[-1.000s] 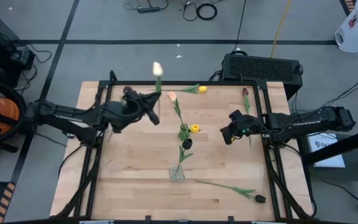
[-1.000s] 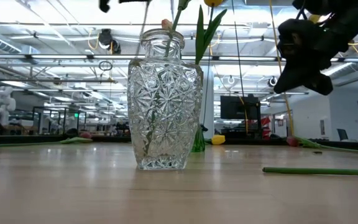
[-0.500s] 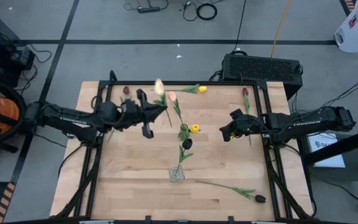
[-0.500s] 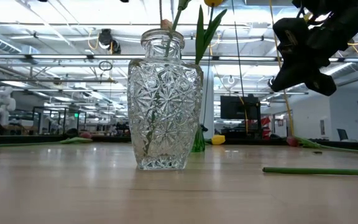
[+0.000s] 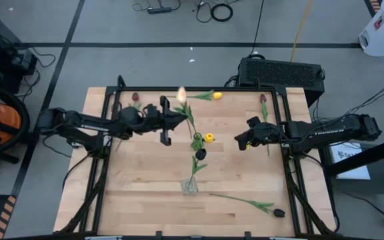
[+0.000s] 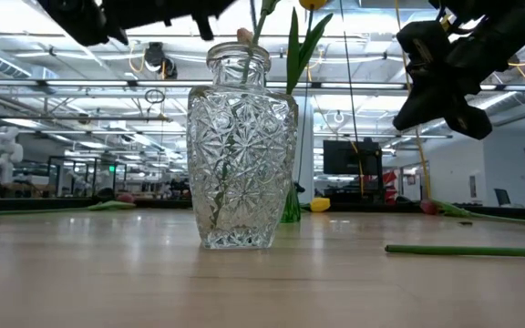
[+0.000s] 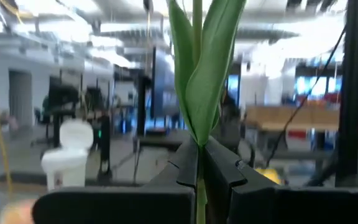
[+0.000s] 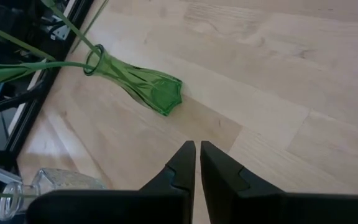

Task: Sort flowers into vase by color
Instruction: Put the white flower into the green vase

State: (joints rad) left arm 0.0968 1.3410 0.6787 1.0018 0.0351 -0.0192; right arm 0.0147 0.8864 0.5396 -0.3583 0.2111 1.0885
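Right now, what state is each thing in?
Left pincer: shut on the pale peach tulip by its green stem, raised.
Right pincer: shut, empty, above the wooden table.
Clear cut-glass vase: upright, holding a stem.
Green glass vase: upright, holding stems.
Near-black tulip: lying on the table.

matt pale wood table (image 5: 139, 193), glossy cut-glass clear vase (image 6: 241, 146), smooth green-glass vase (image 8: 143, 84)
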